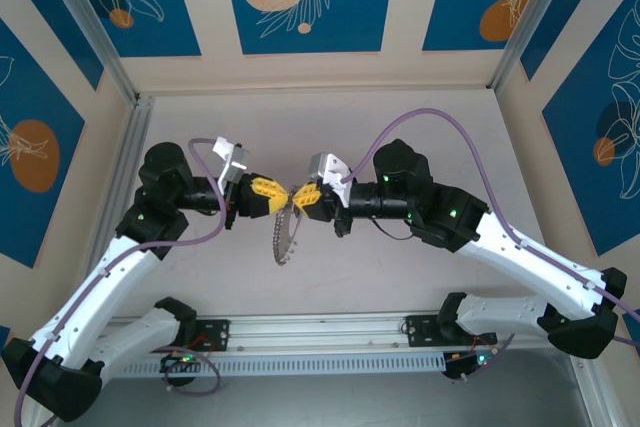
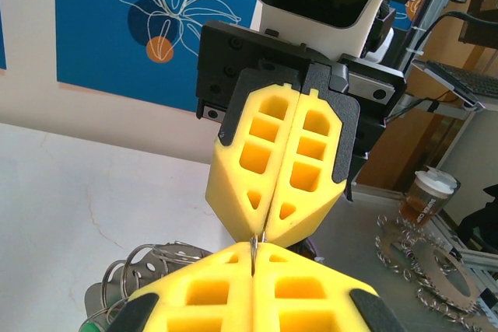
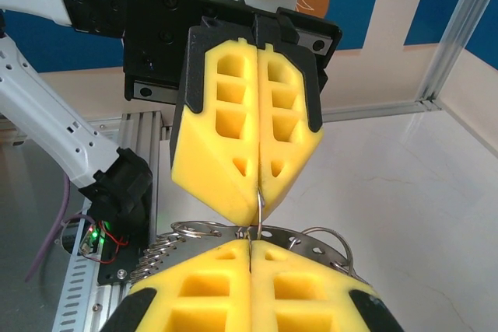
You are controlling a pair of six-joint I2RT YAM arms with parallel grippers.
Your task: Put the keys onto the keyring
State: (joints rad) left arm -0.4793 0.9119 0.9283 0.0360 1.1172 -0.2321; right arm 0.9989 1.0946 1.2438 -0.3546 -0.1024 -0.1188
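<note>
My two yellow-fingered grippers meet tip to tip above the table's middle, left gripper and right gripper. The keyring, a thin metal loop fringed with small silvery pieces, hangs from where they meet. In the left wrist view my left gripper is shut on a thin wire of the keyring, facing the shut right gripper. In the right wrist view my right gripper pinches the same thin wire, which runs up into the left gripper. The keyring's perforated band curves behind my fingers. The keys are hidden.
The white table lies inside walls with blue leaf panels. An aluminium rail runs along the near edge between the arm bases. More fringed metal rings show low on the right, with a drink cup beyond.
</note>
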